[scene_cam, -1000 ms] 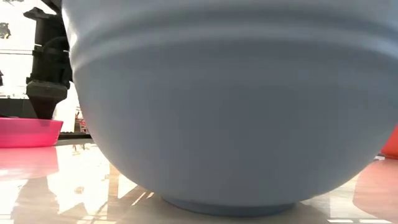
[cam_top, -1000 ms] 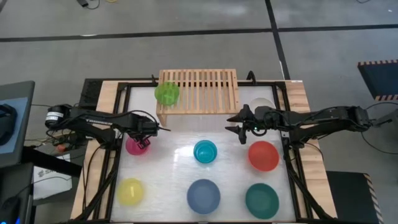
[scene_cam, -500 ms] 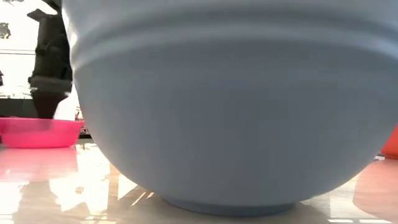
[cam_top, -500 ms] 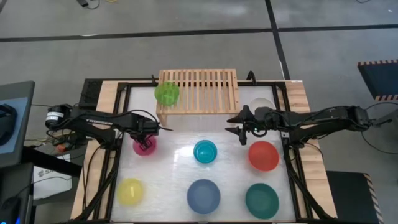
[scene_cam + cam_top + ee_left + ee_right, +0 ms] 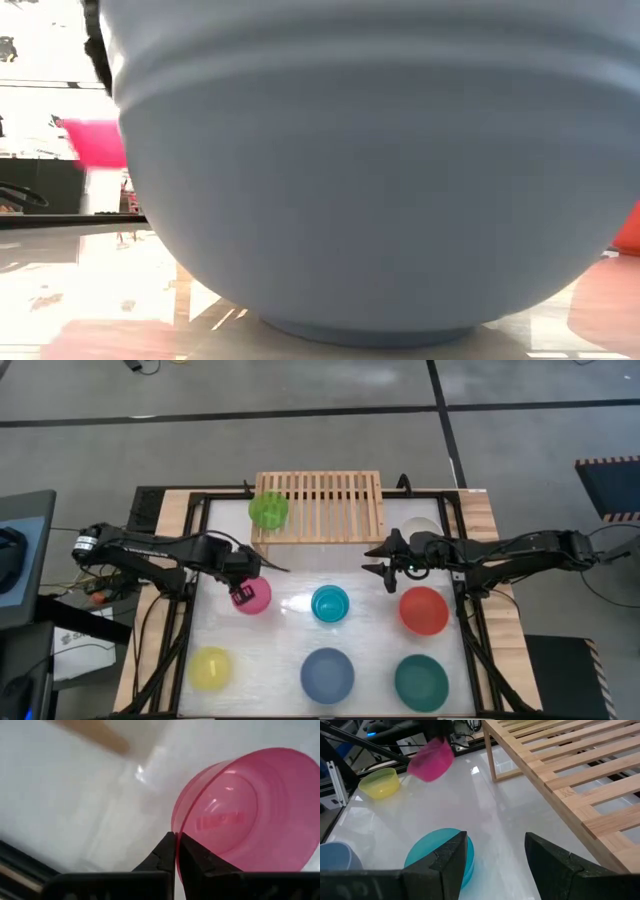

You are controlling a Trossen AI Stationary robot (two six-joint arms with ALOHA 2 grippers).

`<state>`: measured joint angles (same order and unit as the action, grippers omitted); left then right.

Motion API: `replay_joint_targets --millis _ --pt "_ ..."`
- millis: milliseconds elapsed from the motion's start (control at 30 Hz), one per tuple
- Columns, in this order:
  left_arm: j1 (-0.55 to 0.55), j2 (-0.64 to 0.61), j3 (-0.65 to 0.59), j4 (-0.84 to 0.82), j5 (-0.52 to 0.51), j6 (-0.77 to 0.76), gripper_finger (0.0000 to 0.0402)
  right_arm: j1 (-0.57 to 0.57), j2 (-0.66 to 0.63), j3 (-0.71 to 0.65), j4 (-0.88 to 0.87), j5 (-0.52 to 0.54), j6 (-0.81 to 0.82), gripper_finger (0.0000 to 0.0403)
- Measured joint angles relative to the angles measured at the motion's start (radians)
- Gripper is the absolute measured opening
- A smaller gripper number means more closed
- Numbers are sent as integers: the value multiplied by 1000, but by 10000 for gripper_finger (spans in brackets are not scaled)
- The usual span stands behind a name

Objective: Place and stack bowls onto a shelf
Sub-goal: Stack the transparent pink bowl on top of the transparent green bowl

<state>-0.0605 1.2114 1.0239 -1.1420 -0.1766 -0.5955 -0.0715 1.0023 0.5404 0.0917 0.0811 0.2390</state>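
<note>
My left gripper is shut on the small pink bowl, which hangs above the table between the shelf's left leg and the cyan bowl. The right wrist view shows the pink bowl in the air and tilted. The light-wood shelf stands at the far edge; the lime green bowl sits on the left end of its slatted top. My right gripper waits open right of the shelf, its fingers above the cyan bowl in its wrist view. My left gripper pinches the pink bowl's rim between its two fingers, one finger on each side of the wall. The fingers come slanting down from the table's left. The bowl is lifted clear of the table and tilted, hanging beyond the fingertips.
The yellow bowl, slate blue bowl and dark green bowl stand along the near edge, the red bowl on the right. The cream white bowl is partly hidden by the right arm. The slate blue bowl fills the low view.
My left gripper has moved toward the table's right with the pink bowl, first sliding it along the table, then lifting it clear and tilting it. The right arm has kept still.
</note>
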Motion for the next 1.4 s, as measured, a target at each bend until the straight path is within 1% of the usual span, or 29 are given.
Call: replay_joint_targets --millis 133,300,367,533,667,767,900,1000,1133,1233,1300,1400 --pt "20 0 138 -76 -93 34 0 0 0 0 0 0 0 226" --pt "86 0 315 -144 -253 80 0 -1 0 0 3 0 0 226" --pt "124 -1 377 -142 -303 115 0 -1 0 0 11 0 -1 226" --pt "258 -1 477 -93 -363 220 0 -2 0 0 16 0 -1 226" --pt "391 -1 487 -10 -355 288 0 -3 0 0 23 0 -1 226" --pt "481 9 479 39 -302 322 0 -3 0 0 32 0 2 226" --pt "556 35 477 56 -248 356 0 -3 0 0 28 0 20 226" --pt "582 53 477 60 -216 375 0 -3 0 0 20 0 23 226" --pt "587 68 477 65 -183 376 0 -3 0 0 15 -1 33 226" --pt "581 67 477 82 -167 383 0 -15 0 0 90 -4 -1 226" --pt "576 67 477 99 -168 381 0 -37 0 26 126 -4 -38 226" --pt "582 72 477 87 -159 372 0 -75 0 99 93 -4 -46 226"
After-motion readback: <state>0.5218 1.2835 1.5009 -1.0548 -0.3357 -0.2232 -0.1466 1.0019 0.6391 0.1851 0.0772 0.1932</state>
